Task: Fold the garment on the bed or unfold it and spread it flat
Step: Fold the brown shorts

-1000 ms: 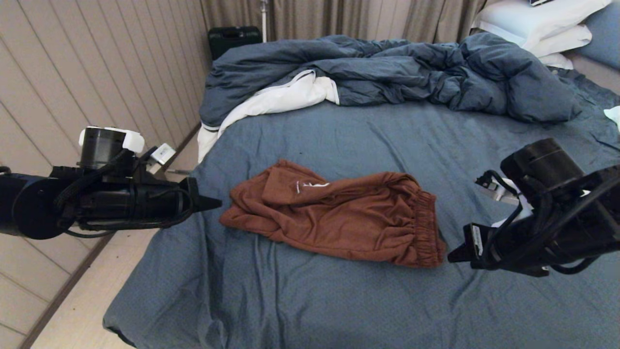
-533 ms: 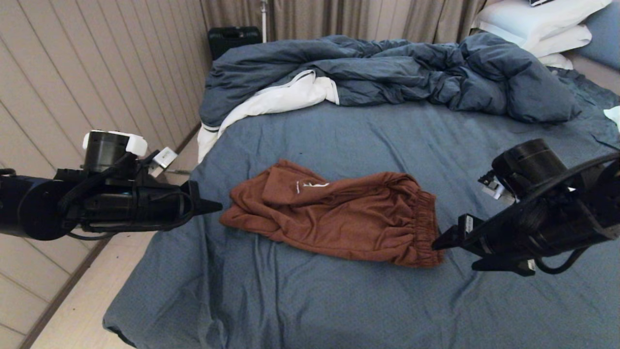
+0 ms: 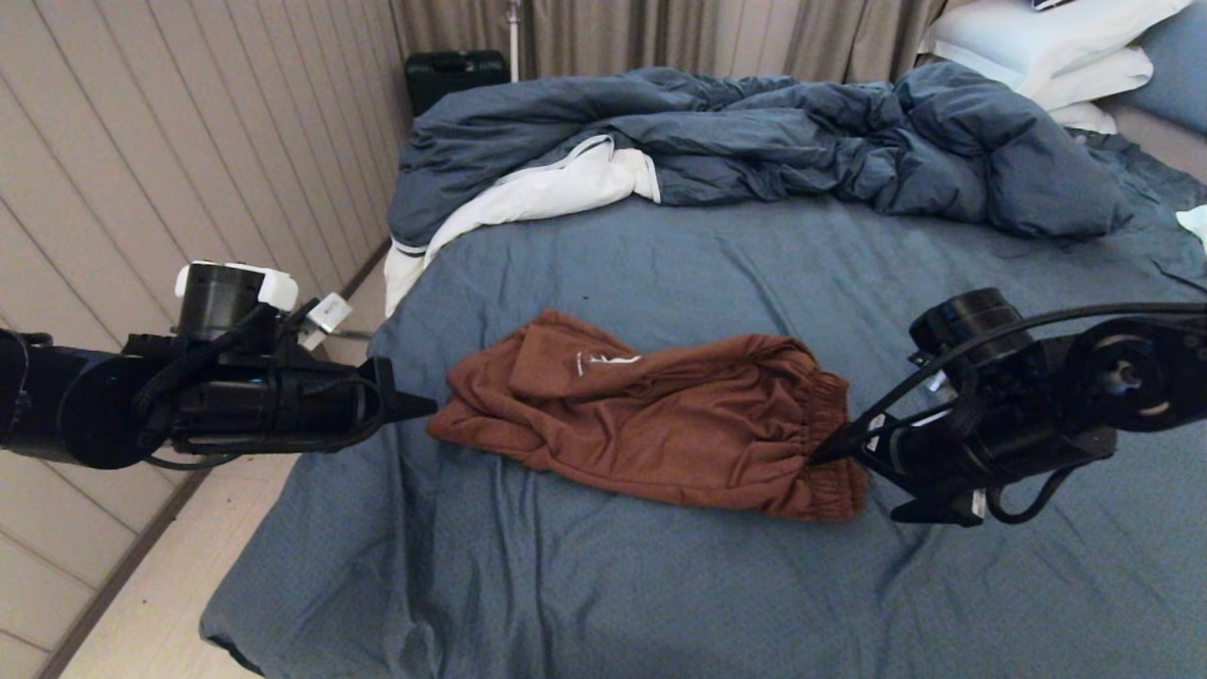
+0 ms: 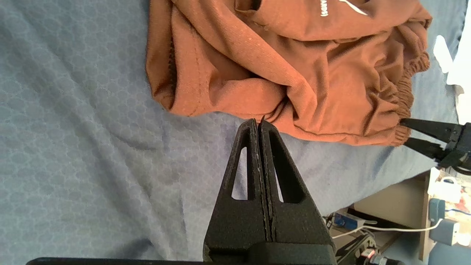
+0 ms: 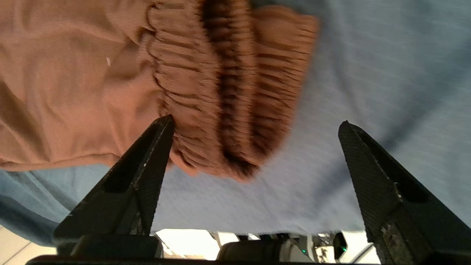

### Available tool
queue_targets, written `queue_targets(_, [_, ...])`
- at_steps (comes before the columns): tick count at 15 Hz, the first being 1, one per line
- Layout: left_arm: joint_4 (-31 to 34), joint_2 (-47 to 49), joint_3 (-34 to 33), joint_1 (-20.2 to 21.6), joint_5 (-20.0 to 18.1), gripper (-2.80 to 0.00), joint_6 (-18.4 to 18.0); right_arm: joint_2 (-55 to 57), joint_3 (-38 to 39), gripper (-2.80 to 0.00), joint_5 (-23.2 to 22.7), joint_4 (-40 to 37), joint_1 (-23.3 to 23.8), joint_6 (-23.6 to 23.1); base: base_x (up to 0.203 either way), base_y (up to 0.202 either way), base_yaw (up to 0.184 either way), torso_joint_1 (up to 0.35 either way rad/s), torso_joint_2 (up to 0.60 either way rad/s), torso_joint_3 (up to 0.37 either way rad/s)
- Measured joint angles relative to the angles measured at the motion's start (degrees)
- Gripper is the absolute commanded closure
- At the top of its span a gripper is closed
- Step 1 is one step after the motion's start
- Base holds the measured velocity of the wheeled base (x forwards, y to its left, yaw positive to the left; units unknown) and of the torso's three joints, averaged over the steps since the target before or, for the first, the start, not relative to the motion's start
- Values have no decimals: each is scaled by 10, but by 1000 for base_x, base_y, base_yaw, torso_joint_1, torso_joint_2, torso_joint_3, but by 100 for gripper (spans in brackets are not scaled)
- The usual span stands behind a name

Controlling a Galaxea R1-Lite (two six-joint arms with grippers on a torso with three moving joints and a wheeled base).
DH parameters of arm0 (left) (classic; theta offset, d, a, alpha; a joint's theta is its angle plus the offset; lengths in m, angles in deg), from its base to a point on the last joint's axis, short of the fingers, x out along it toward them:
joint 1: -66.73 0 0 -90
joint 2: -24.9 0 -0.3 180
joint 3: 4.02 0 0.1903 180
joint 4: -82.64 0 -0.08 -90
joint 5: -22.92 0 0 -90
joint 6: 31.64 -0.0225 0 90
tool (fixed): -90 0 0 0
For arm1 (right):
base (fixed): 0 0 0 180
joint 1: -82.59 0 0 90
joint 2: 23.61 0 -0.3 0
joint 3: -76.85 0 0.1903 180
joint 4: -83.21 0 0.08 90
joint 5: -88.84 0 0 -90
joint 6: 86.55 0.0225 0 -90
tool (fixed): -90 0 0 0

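The rust-brown shorts [image 3: 651, 424] lie crumpled on the slate-blue bed sheet [image 3: 660, 255], waistband to the right and a white graphic [image 3: 603, 360] on the folded leg. My left gripper [image 3: 429, 407] is shut and empty, its tip just short of the shorts' left leg hem [image 4: 176, 95]. In the left wrist view the closed tips [image 4: 258, 121] point at the fabric edge. My right gripper [image 3: 853, 488] is open at the gathered waistband [image 5: 228, 73], one finger [image 5: 147, 165] over the fabric, the other [image 5: 371, 176] over bare sheet.
A rumpled dark blue duvet [image 3: 754, 141] with white lining lies across the far part of the bed, with white pillows [image 3: 1056, 47] at the back right. The bed's left edge drops to the floor [image 3: 160, 585] by a panelled wall. A black case [image 3: 453, 75] stands behind.
My right gripper has swung left and down, from beside the shorts to the waistband's near corner. The left gripper has dipped slightly near the leg hem.
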Motion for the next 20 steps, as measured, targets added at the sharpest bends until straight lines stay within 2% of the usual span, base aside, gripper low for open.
queue_targets(7, [1,2,-1,-1,-2,0,1,79,-29,-280,-1,22,-26,16,0,0,0,0,0,0])
queue_targets(8, [1,2,-1,-1,-3,0,1,86,-32,0,0,23,-31,17,0,0,0,0,0,0])
queue_targets(14, [1,7,-3,-7,-3,0,1,90,-41,0,-1,36,-42,13,0,0,0,0,0,0])
queue_targets(20, [1,15,-3,-12,-3,0,1,23,-19,0,4,33,-38,-6,0,0,0,0,0,0])
